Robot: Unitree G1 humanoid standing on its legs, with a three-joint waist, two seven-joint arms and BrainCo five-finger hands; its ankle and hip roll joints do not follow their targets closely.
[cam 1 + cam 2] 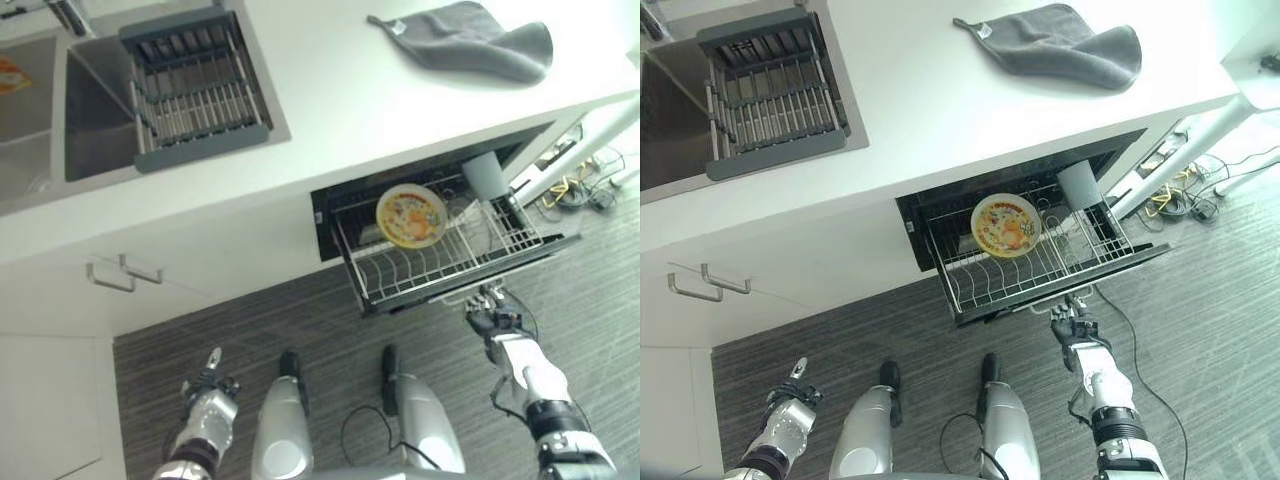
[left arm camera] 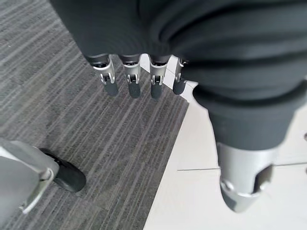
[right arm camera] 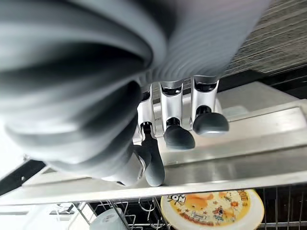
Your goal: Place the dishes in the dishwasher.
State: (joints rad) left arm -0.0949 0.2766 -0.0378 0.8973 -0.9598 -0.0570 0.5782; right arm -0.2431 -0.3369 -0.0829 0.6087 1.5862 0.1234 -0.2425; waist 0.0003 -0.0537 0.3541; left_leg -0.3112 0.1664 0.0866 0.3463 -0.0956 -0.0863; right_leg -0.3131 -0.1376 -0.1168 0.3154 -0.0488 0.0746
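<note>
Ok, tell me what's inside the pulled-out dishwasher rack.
In the dishwasher rack, a yellow patterned plate lies face up on the wire tines, with a grey cup at the back corner. The rack's rear, under the counter, is hidden.

You saw the counter (image 1: 350,90) across the top, with the sink (image 1: 95,120) at its left end. A rack (image 1: 195,85) sat over the sink. A cloth (image 1: 470,40) lay on the counter, far to the right. Under the counter, the dishwasher drawer (image 1: 445,245) was pulled out over the floor (image 1: 300,320). A plate (image 1: 411,215) lay in its wire basket, and a cup (image 1: 485,175) stood behind and right of the plate. The right hand (image 1: 495,318) was just in front of the drawer. The left hand (image 1: 205,385) hung low on the left, over the floor.
</note>
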